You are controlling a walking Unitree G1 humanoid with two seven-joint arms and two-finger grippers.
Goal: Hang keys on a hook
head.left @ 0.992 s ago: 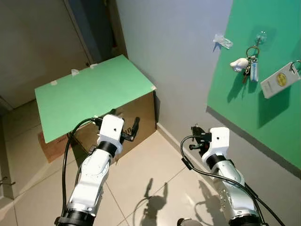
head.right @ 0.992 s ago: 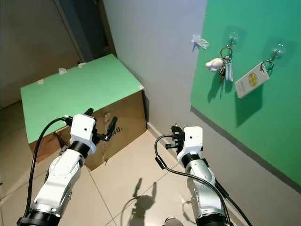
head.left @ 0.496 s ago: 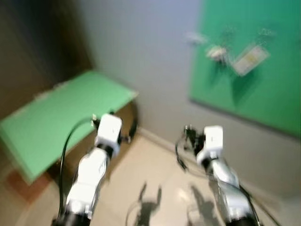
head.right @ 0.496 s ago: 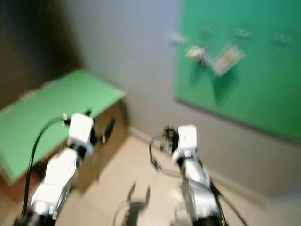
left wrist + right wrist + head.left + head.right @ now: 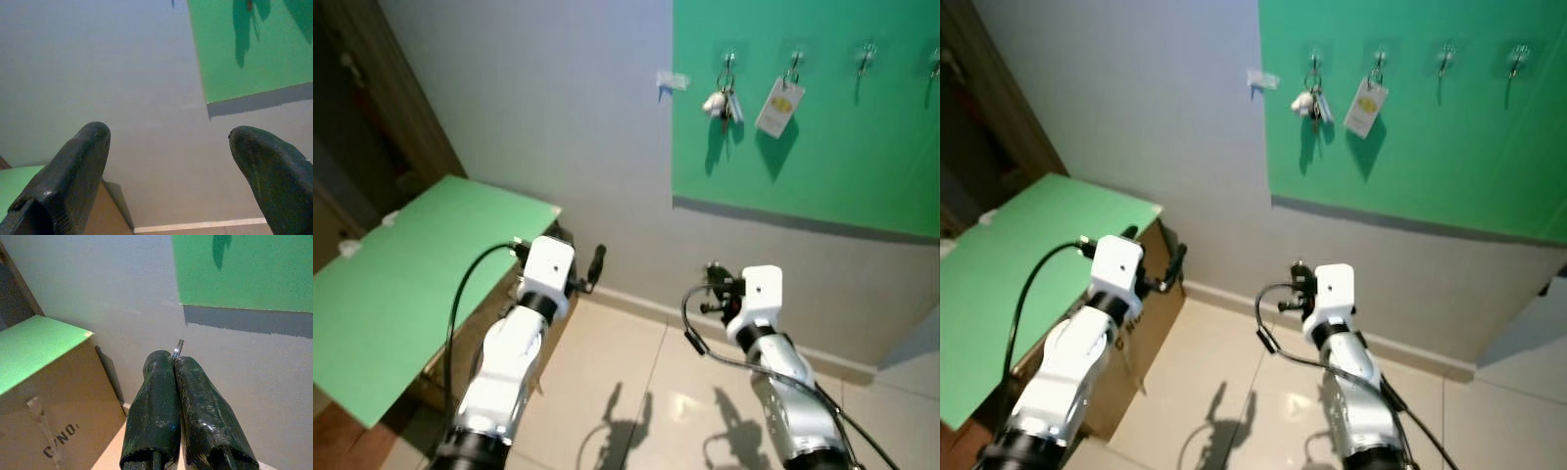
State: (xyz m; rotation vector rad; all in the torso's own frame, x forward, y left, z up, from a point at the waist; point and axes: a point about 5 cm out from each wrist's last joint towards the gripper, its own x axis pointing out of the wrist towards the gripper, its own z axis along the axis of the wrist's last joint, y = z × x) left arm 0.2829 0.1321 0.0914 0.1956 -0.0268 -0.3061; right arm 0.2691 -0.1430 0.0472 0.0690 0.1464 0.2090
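A green panel (image 5: pixel 822 147) on the grey wall carries a row of hooks. One hook holds a key bunch with a white charm (image 5: pixel 720 101). The hook beside it holds a white tag with a yellow spot (image 5: pixel 777 106). Two bare hooks (image 5: pixel 867 57) follow to the right. My right gripper (image 5: pixel 713 279) is raised low in front of the wall, well below the panel. Its fingers (image 5: pixel 161 396) are shut on a thin silver key ring (image 5: pixel 177 348) that pokes out at the tips. My left gripper (image 5: pixel 168 142) is open and holds nothing, near the box corner.
A cardboard box with a green top (image 5: pixel 411 284) stands on the left against the wall. A small piece of clear tape (image 5: pixel 671 80) sticks to the grey wall at the panel's left edge. A dark doorway (image 5: pixel 352 127) lies at far left. Beige tiled floor (image 5: pixel 636 382) spreads below.
The whole view has swung; the green panel now faces me more squarely and shows more hooks. Both arms keep the same pose, and the right gripper stays shut.
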